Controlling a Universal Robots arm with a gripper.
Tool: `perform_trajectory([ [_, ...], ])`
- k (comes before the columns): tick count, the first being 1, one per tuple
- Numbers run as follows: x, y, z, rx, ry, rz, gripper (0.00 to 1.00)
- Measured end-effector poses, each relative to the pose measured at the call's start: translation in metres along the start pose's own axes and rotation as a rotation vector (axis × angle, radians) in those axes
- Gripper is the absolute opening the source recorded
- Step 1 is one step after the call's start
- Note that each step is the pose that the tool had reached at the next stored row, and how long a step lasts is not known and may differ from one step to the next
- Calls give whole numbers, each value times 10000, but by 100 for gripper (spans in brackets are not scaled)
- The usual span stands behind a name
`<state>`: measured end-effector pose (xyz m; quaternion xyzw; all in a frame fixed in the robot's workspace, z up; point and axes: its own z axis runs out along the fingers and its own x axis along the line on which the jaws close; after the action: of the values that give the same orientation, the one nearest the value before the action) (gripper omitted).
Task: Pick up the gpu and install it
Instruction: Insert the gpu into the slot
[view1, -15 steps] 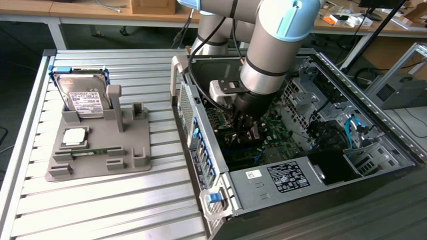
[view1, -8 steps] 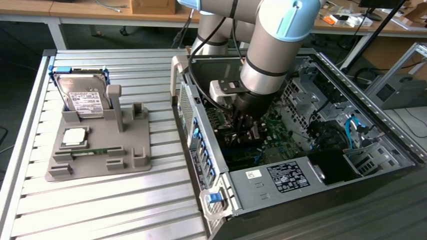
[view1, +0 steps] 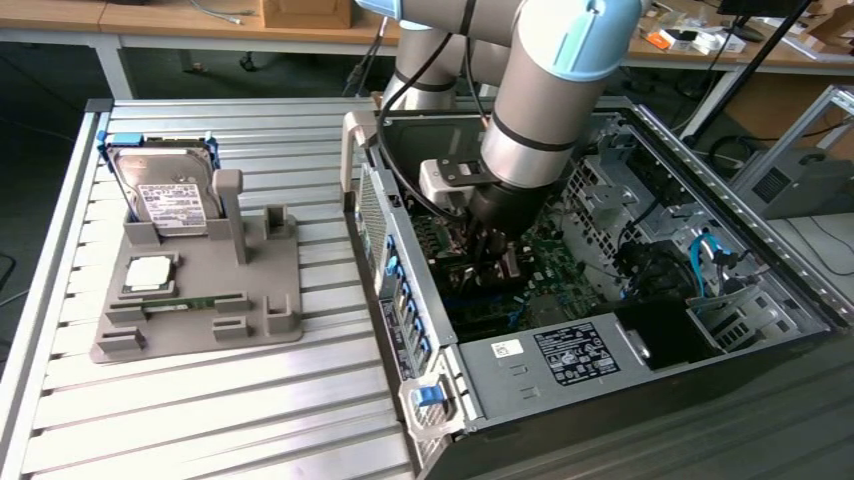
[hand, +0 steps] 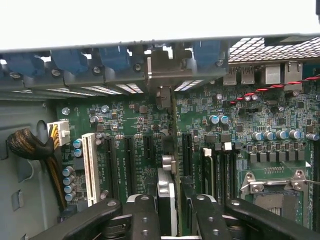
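Note:
Edge-on in the wrist view, the gpu (hand: 167, 186) is a thin dark card with a silvery part, running up to its metal bracket (hand: 161, 67) at the case's rear openings. My gripper (hand: 170, 212) is shut on it, with one black finger (hand: 142, 215) on either side. The card stands upright over the black expansion slots (hand: 186, 150) in the middle of the green motherboard (hand: 240, 110); whether it touches a slot I cannot tell. In the exterior view my gripper (view1: 487, 250) reaches down inside the open computer case (view1: 787, 290), close to the board.
On the exterior view's left a grey holder (view1: 274, 310) carries a silver hard drive (view1: 167, 190), a processor (view1: 147, 272) and a green memory stick (view1: 194, 300). Inside the case are a white slot (hand: 90, 167), a cable bundle (hand: 30, 145), the processor socket (hand: 272, 195) and the power supply (view1: 574, 350).

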<state>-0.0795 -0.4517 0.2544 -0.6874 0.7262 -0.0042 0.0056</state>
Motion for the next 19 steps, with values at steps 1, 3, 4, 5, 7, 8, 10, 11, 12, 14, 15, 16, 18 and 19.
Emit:
perform_trajectory([
  [1,0,0,-1,0,14,0,30],
  [3,-1,0,0,1,27,0,30],
  [4,-1,0,1,2,44,0,30],
  [5,-1,0,1,4,72,0,30],
  [7,-2,0,0,8,163,-1,30],
  [8,-3,0,1,11,213,-2,30],
  [10,-11,0,2,19,337,-4,30],
  [11,-16,1,2,20,375,-4,30],
  [12,-23,1,2,21,400,-4,30],
  [14,-30,0,2,21,410,-6,30],
  [15,-30,0,2,22,409,-6,30],
  [16,-30,1,2,22,409,-5,30],
  [18,-29,1,2,15,319,-3,30],
  [19,-27,1,4,11,250,-3,30],
])
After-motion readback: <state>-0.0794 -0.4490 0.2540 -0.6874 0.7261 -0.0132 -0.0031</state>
